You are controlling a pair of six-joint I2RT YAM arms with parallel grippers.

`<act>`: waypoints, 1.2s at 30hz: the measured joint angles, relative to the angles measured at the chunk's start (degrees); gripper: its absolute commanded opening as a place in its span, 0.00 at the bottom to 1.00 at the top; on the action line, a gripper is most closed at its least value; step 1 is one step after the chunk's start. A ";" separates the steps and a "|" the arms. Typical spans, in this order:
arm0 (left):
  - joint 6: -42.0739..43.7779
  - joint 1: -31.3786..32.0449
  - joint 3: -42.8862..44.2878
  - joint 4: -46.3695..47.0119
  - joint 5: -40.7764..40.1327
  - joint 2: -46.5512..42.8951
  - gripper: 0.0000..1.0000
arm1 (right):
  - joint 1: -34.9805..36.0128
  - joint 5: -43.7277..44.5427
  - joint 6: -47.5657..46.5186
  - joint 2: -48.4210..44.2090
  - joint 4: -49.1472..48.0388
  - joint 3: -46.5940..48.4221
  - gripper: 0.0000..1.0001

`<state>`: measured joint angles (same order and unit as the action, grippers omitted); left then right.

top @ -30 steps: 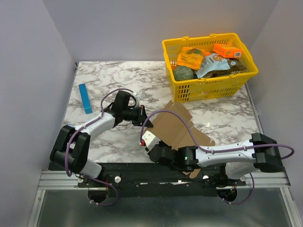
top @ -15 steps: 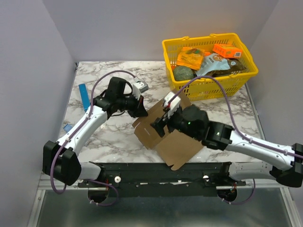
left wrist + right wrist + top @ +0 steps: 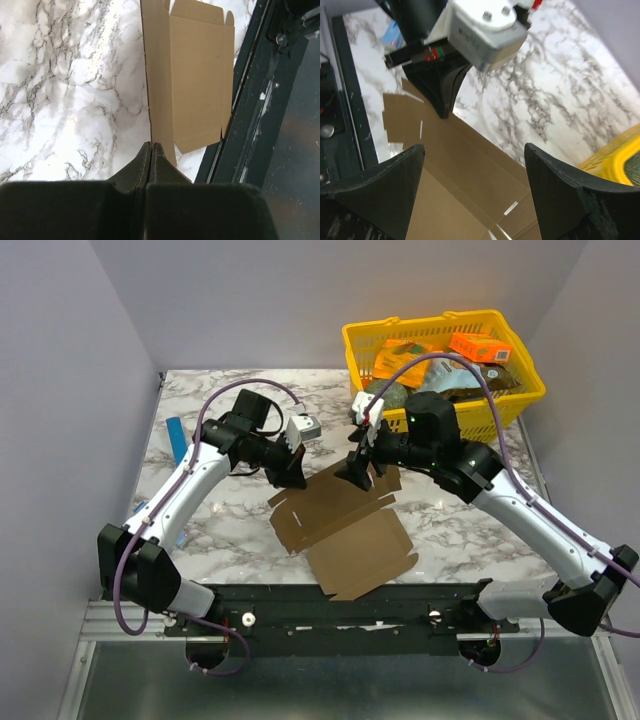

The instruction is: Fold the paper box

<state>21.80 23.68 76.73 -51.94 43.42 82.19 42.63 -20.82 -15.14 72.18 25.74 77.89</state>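
The paper box [image 3: 340, 525] is a brown cardboard sheet with flaps, bent at a crease with its far panel held up off the marble, near the table's front edge. My left gripper [image 3: 290, 477] is shut on its far left edge; in the left wrist view the fingertips [image 3: 151, 145] pinch the thin cardboard edge of the box [image 3: 200, 80]. My right gripper [image 3: 358, 472] hovers open over the sheet's far edge. In the right wrist view its fingers [image 3: 474, 146] stand wide apart above the box [image 3: 455, 170] with nothing between them, and the left gripper [image 3: 442, 95] shows just beyond.
A yellow basket [image 3: 450, 420] holding orange printed boxes [image 3: 481, 346] and other goods stands at the back right, close behind the right gripper. A thin blue strip [image 3: 175, 435] lies at the left, partly behind the left arm. The black rail [image 3: 260, 100] runs along the near edge.
The right gripper let go of the box, opened wide and swung from the near edge up to the sheet's far side. The left gripper, still shut, drew the box back and left.
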 measured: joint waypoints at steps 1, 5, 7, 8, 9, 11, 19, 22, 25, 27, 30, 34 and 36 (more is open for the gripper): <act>0.55 0.00 0.00 -0.52 0.33 -0.02 0.00 | -0.26 -1.07 -1.36 0.81 1.11 0.00 0.88; 1.86 0.00 0.00 -1.53 1.53 -0.13 0.00 | -1.49 -4.44 -6.54 3.78 3.76 0.00 0.87; 2.27 0.00 -0.02 -1.81 1.97 -0.42 0.00 | -1.92 -5.55 -8.79 4.85 4.28 -0.09 0.87; 2.40 0.02 -0.02 -1.99 2.23 -0.57 0.00 | -2.14 -5.95 -9.70 5.27 4.28 -0.11 0.88; 2.47 0.09 -0.02 -2.14 2.36 -0.76 0.00 | -2.27 -6.51 -10.78 5.75 4.28 -0.11 0.87; 2.64 0.31 -0.02 -2.36 2.47 -1.09 0.00 | -2.38 -7.91 -12.48 6.78 4.28 -0.02 0.87; 2.82 0.57 -0.02 -2.54 2.45 -1.25 0.00 | -2.51 -11.98 -17.05 13.42 6.99 3.06 0.83; 2.80 0.57 0.00 -2.54 2.47 -1.27 0.00 | -2.51 -12.24 -18.18 14.80 8.55 3.50 0.75; 2.73 0.55 0.00 -2.64 2.40 -1.25 0.00 | -2.60 -13.16 -19.45 15.58 10.40 4.46 0.56; 2.64 0.57 0.11 -2.67 2.43 -1.25 0.00 | -2.62 -13.46 -19.98 16.17 11.37 5.75 0.46; 2.62 0.57 0.44 -2.64 2.43 -1.25 0.00 | -2.62 -13.90 -20.85 16.65 12.07 6.64 0.38; 2.58 0.72 0.74 -3.02 2.43 -1.25 0.00 | -2.64 -14.91 -21.73 17.33 13.25 7.72 0.33; 2.58 0.72 1.51 -3.98 2.40 -0.92 0.00 | -2.69 -15.37 -22.12 17.77 13.86 8.35 0.32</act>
<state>24.38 24.40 78.24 -55.92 45.82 81.28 39.94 -36.18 -37.26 89.95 39.59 86.24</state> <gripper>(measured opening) 0.012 0.342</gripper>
